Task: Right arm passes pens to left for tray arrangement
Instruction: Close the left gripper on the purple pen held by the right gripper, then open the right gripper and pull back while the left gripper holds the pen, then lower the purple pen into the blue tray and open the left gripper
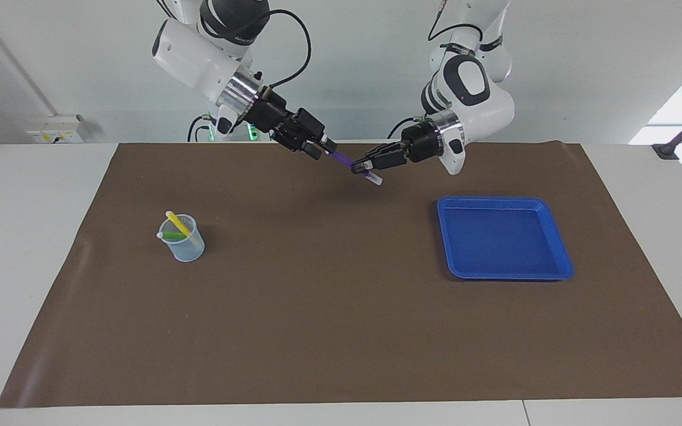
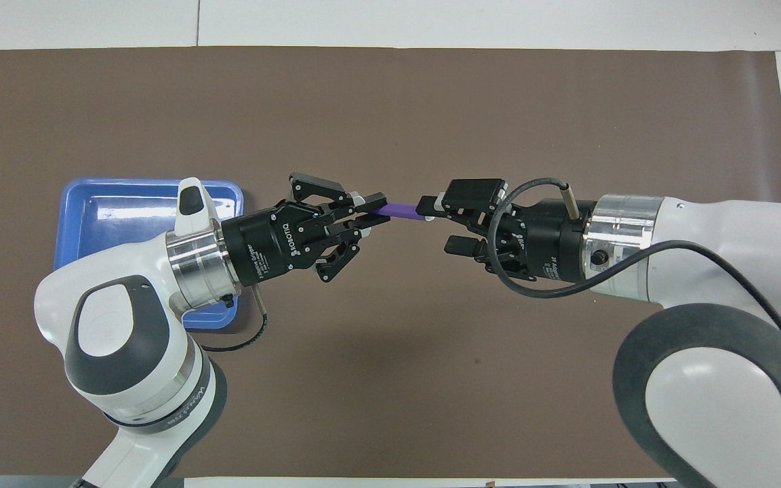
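The purple pen (image 1: 341,158) (image 2: 398,209) hangs slanted in the air over the brown mat, near the robots' edge. My left gripper (image 1: 362,167) (image 2: 370,207) is shut on it near its pale lower tip. My right gripper (image 1: 320,148) (image 2: 442,224) stands open at the pen's other end, with one finger close beside that end. The blue tray (image 1: 504,236) (image 2: 119,203) lies bare toward the left arm's end. The yellow pen (image 1: 178,223) and the green pen (image 1: 172,235) stand in a clear cup (image 1: 189,247) toward the right arm's end.
A brown mat (image 1: 317,325) covers most of the white table. In the overhead view the right arm hides the cup, and the left arm covers a corner of the tray.
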Controlling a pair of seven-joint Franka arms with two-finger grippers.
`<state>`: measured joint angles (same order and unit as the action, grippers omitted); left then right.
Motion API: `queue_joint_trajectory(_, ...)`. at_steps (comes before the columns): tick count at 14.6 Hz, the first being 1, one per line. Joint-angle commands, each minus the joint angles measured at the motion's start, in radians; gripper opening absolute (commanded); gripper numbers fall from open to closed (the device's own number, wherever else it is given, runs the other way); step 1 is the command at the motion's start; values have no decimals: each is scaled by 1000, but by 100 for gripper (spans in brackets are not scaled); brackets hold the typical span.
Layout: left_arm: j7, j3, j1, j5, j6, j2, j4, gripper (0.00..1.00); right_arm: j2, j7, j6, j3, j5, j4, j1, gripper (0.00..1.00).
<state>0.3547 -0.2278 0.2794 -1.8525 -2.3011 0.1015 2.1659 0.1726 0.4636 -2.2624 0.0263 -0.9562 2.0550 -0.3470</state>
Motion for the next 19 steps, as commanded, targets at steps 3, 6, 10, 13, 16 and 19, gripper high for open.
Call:
queue_joint_trajectory(3, 20, -1, -8, 82, -23, 21, 17, 0, -18, 23, -2, 1, 189, -32, 17, 100)
queue_joint_trajectory(6, 23, 1, -23, 151, -3, 15, 17, 0, -18, 18, -2, 0, 284, -36, 39, 100)
queue_joint_trajectory(10, 20, 2, -92, 405, 132, -9, -11, 0, -22, 10, -2, 0, 469, -35, 71, 100)
queue_joint_trajectory(13, 18, 2, -166, 641, 268, -31, -56, 0, -21, -5, 3, 0, 583, -29, 106, 100)
queue_joint_trajectory(16, 17, 4, -212, 910, 389, -71, -142, 0, -19, -71, 20, 0, 594, -29, 140, 100)
queue_joint_trajectory(19, 4, 5, -246, 1207, 523, -146, -268, 0, -21, -149, 27, 0, 617, -27, 181, 100)
